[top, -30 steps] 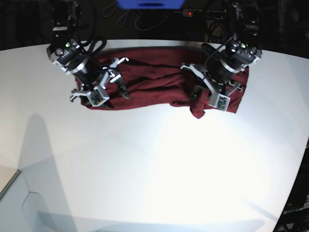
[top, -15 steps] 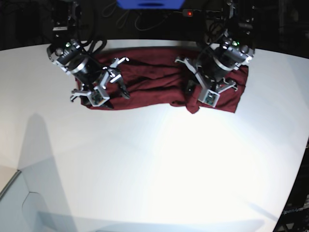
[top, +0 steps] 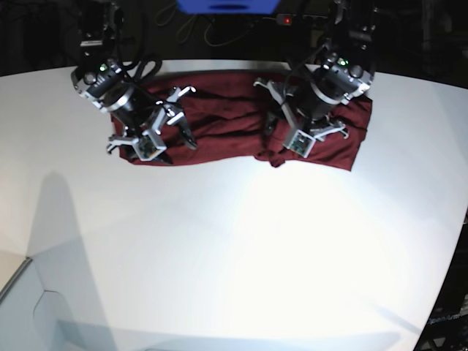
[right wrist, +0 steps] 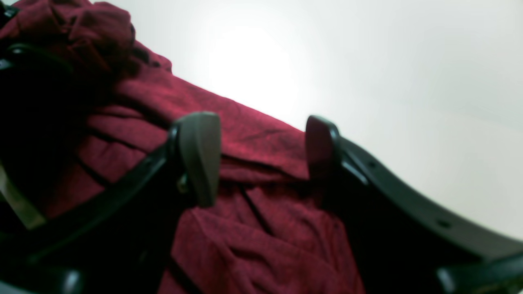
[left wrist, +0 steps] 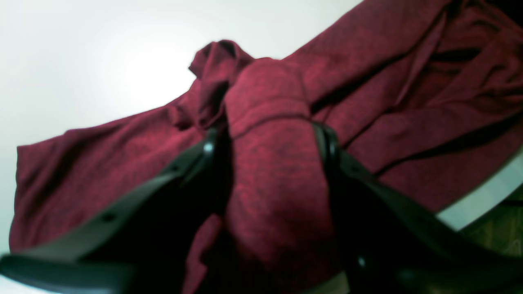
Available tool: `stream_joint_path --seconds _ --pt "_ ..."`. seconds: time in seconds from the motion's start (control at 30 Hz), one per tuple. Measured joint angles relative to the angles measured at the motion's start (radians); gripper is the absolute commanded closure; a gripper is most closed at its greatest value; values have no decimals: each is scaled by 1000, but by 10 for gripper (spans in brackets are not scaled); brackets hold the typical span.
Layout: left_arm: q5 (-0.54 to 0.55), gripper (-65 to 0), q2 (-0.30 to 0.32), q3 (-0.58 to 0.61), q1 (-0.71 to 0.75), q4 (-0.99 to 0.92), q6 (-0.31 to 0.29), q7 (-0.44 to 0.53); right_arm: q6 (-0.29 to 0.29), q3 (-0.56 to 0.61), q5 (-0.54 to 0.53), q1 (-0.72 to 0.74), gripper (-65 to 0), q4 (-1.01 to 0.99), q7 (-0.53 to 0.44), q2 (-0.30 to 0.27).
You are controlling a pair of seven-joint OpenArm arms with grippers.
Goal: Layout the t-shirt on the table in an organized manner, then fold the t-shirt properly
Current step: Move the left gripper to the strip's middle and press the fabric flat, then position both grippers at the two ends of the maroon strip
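Left gripper (left wrist: 267, 139) has its jaws partly apart, flanking a raised fold of the t-shirt (left wrist: 367, 122), a detail only the left wrist view reveals. Right gripper (right wrist: 257, 155) gapes wide, holding nothing. The wrinkled maroon shirt lies along the table's (top: 234, 256) far edge, long axis left-to-right.

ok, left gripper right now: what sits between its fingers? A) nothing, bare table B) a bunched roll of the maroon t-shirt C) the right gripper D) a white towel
B: in the left wrist view a bunched roll of the t-shirt fills the gap of the left gripper, with a dark finger on each side of it.
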State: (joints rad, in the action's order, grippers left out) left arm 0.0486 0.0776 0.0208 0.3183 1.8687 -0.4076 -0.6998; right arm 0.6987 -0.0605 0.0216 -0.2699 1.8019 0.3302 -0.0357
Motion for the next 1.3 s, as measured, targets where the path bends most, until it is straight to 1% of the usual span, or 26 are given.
stream_joint_path --seconds 0.07,0.23,0.43,0.67,0.73,0.83,0.87,0.93,1.03,1.1,1.13,1.2,1.3 --pt "1 -237 0 0 2 29 0 29 0 0 0 0 -336 0 -1 0" --pt "7 -238 0 -6 45 84 0 165 0 0 0 0 -336 0 0 0" --pt "8 -238 2 -21 88 91 -4 258 0 -1 0 0 -336 0 0 0" --pt "2 -234 -39 -179 65 27 0 230 0 -2 0 0 -336 0 0 0" --pt "8 -234 -46 -230 58 5 0 222 0 -1 0 0 -338 0 0 0" --pt "5 -234 -47 -292 28 -50 -1 178 0 -5 0 6 -340 0 2 0" --pt "5 -234 -46 -315 14 -70 -4 177 0 -10 0 12 -341 0 2 2" --pt "10 -235 -46 -385 -14 -96 -12 177 1 -47 -1 21 -360 0 -1 16" --pt "5 -235 -45 -500 -71 -130 0 180 0 -128 0 19 -426 0 3 47" --pt "2 -235 -39 -531 -87 -135 0 180 0 -151 0 17 -456 0 25 49" --pt "5 -235 -39 -537 -92 -135 0 180 0 -156 -2 18 -466 0 59 50" --pt "5 -235 -39 -543 -103 -143 -5 179 0 -155 1 20 -478 0 144 49" --pt "8 -235 -15 -539 -126 -191 -8 185 0 -181 -1 20 -481 0 190 50"
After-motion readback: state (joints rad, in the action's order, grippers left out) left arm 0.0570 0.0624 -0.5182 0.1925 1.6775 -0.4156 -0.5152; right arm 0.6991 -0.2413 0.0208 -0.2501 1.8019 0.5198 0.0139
